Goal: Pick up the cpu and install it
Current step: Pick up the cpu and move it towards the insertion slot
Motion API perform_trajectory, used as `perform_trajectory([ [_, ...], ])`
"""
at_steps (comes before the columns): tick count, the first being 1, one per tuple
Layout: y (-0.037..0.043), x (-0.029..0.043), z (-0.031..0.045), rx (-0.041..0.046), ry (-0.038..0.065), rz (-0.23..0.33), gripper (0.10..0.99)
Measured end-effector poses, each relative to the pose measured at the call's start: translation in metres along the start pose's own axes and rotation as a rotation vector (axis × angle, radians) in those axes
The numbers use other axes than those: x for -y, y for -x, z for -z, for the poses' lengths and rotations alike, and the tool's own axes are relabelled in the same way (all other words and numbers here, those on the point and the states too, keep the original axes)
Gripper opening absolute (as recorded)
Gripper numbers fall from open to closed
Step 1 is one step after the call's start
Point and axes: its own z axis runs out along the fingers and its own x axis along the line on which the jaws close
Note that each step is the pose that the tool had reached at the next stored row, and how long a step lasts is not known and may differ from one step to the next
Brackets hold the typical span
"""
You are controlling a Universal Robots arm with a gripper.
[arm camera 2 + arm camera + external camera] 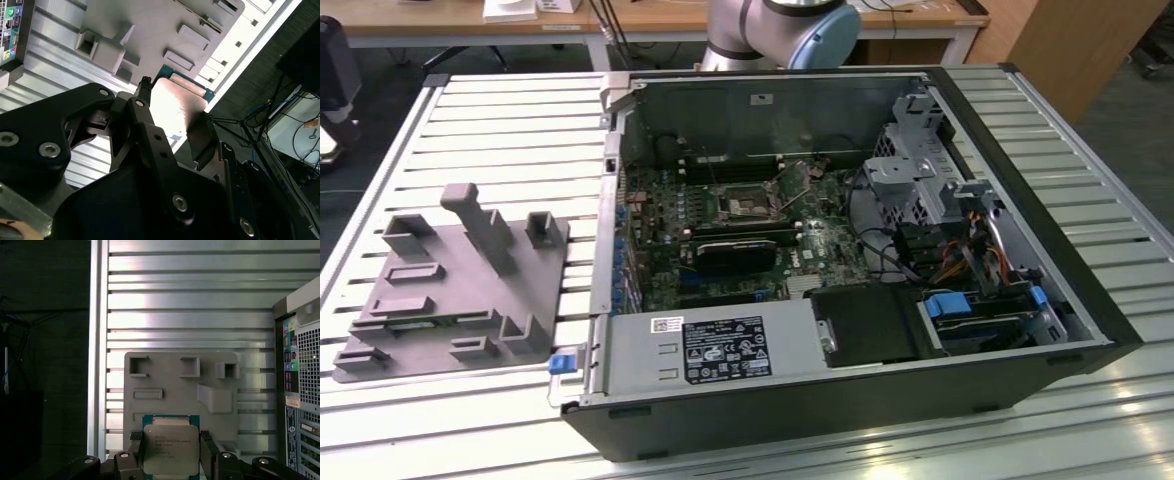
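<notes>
First wrist view shows the cpu (170, 452) gripped by its sides inside the pincer (171, 442).

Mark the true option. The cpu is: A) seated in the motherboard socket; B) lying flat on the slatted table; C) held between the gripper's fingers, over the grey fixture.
C: in the first wrist view the cpu sits clamped in the gripper, the fixture behind it.
</notes>
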Motion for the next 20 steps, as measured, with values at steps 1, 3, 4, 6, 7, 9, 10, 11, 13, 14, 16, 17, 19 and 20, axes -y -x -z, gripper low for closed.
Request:
perform_trajectory([
  [1, 0.0005, 0.0, 0.0, 0.0, 0.0, 0.0, 0.537],
  [3, 0.0014, 0.0, 0.0001, 0.0, 0.0, 0.0, 0.537],
  [4, 0.0018, 0.0, 0.0, 0.0, 0.0, 0.0, 0.537],
  [6, 0.0026, -0.0001, 0.0001, 0.0, 0.0, 0.0, 0.537],
  [7, 0.003, -0.0001, 0.0001, 0.0, 0.0, 0.0, 0.537],
  [9, 0.0038, -0.0001, 0.0001, 0.0, 0.0, 0.0, 0.537],
  [10, 0.0042, -0.0001, 0.0001, 0.0, 0.0, 0.0, 0.537],
  [11, 0.0046, -0.0001, 0.0002, 0.0, 0.0, 0.0, 0.537],
  [13, 0.0054, -0.0001, 0.0001, 0.0, 0.0, 0.0, 0.537],
  [14, 0.0058, -0.0001, 0.0001, 0.0, 0.0, 0.0, 0.537],
  [16, 0.0065, -0.0001, 0.0002, 0.0, 0.0, 0.0, 0.537],
  [17, 0.007, -0.0001, 0.0002, -0.0001, 0.0, 0.0, 0.537],
  [19, 0.0077, -0.0001, 0.0002, 0.0001, 0.0, 0.0, 0.537],
  [20, 0.008, -0.0002, 0.0002, 0.0, 0.0, 0.0, 0.537],
])
